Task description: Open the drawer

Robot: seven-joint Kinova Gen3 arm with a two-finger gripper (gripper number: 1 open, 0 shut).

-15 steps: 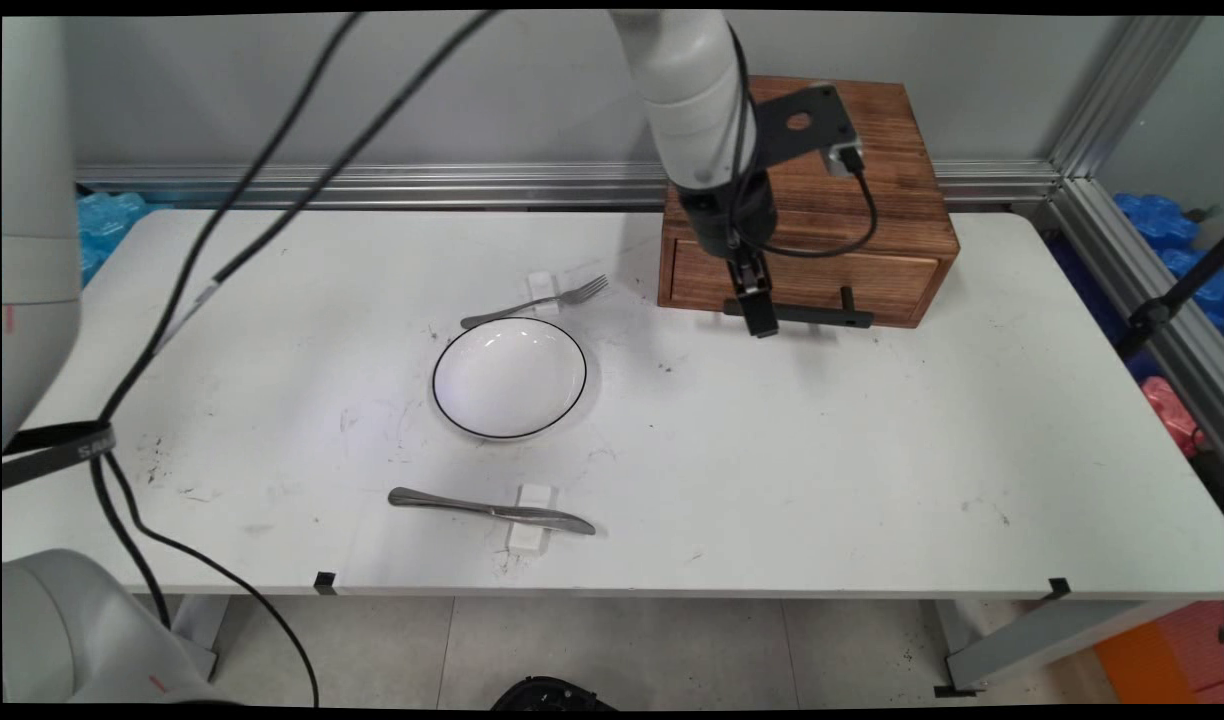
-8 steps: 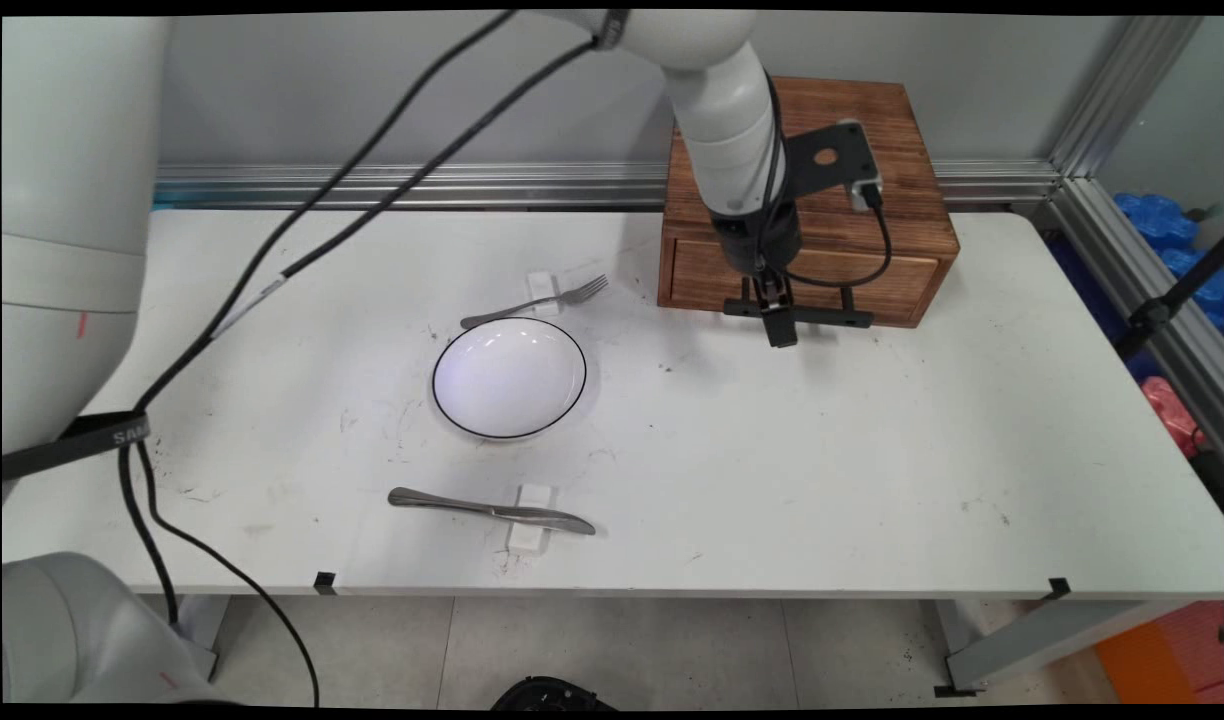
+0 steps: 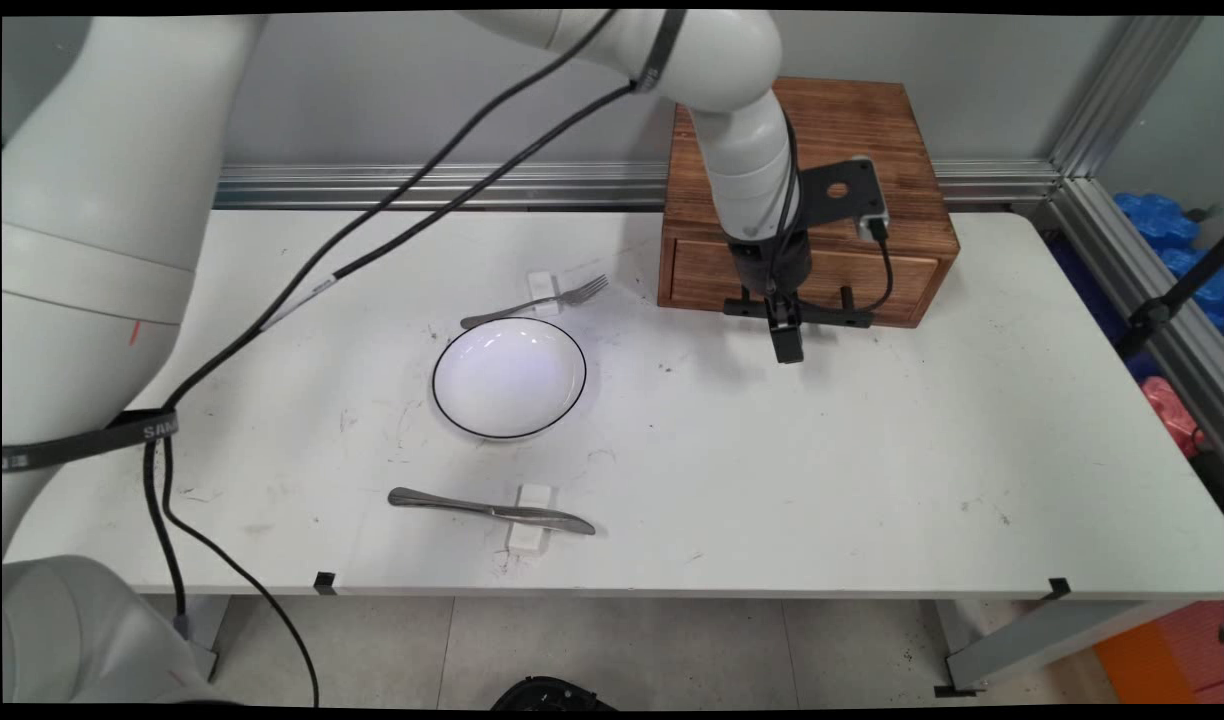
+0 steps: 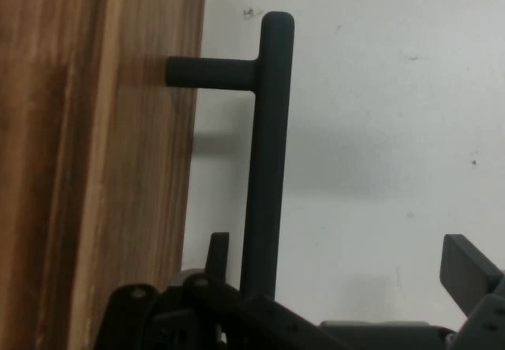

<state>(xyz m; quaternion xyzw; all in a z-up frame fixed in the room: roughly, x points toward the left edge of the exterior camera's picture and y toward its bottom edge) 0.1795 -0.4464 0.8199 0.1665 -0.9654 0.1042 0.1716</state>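
Since a second ago we see the gripper [image 3: 788, 345] drop lower and shift right along the drawer front [image 3: 802, 280], now at the black handle [image 4: 267, 161]. Fingers [image 4: 469, 271] are spread, straddling the handle bar, nothing pinched yet. Wooden box [image 3: 852, 140] sits at the worktop [image 3: 872, 450] back right. Plate [image 3: 509, 378], fork [image 3: 537, 302] and knife [image 3: 487, 511] haven't moved.
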